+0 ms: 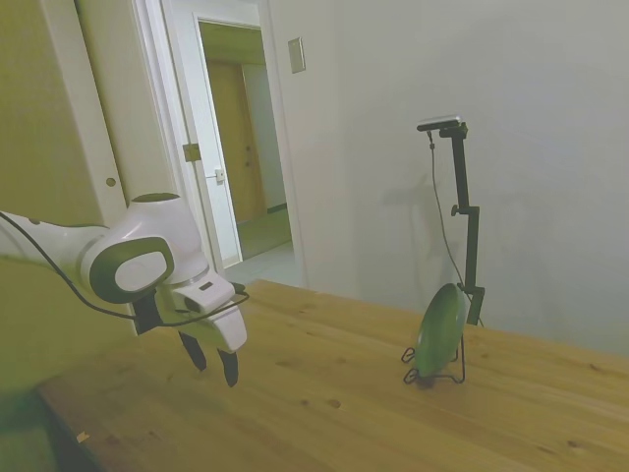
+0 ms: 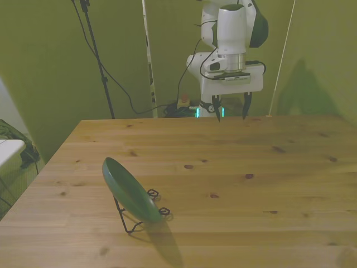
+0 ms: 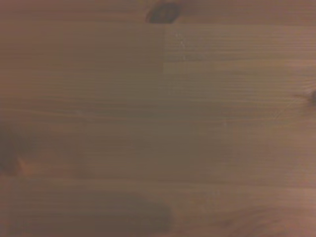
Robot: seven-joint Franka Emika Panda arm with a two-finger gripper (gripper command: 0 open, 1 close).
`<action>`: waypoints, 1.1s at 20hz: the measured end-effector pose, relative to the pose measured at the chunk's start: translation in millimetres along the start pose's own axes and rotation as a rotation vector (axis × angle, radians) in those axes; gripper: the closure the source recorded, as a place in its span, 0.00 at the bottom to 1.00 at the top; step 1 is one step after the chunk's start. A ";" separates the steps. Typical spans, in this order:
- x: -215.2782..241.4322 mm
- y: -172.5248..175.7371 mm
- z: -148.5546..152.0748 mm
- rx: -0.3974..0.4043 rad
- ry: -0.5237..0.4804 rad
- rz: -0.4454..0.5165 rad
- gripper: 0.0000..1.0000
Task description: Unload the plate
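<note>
Green plate (image 2: 129, 192) leaned tilted in the black wire rack (image 2: 136, 218) on the counter (image 2: 251, 167), gripper (image 2: 230, 109) hovered well apart from the plate, fingers (image 2: 216, 109) spread wide, holding nothing.

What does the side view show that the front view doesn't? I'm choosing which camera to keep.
Only the side view shows an open doorway behind the arm. Only the front view shows the cables on the floor beyond the table. Both show the green plate leaning on edge in the black wire rack, and the open tool hanging far from it.
</note>
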State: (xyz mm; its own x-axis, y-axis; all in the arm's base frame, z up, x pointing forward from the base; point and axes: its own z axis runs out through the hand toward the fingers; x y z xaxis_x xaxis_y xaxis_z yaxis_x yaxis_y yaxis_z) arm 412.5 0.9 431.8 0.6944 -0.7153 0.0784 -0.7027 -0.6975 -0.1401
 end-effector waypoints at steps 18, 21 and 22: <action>169.2 98.2 -84.4 -0.085 0.267 0.200 0.00; 199.1 99.0 -91.4 -0.088 0.333 0.198 0.00; 207.8 99.5 -93.0 -0.089 0.356 0.199 0.00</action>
State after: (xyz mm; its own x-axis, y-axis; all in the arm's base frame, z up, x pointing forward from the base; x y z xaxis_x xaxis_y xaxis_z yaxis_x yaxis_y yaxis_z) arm 472.5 -221.1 525.9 0.4575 -0.7957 0.3970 -0.8393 -0.5338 -0.1027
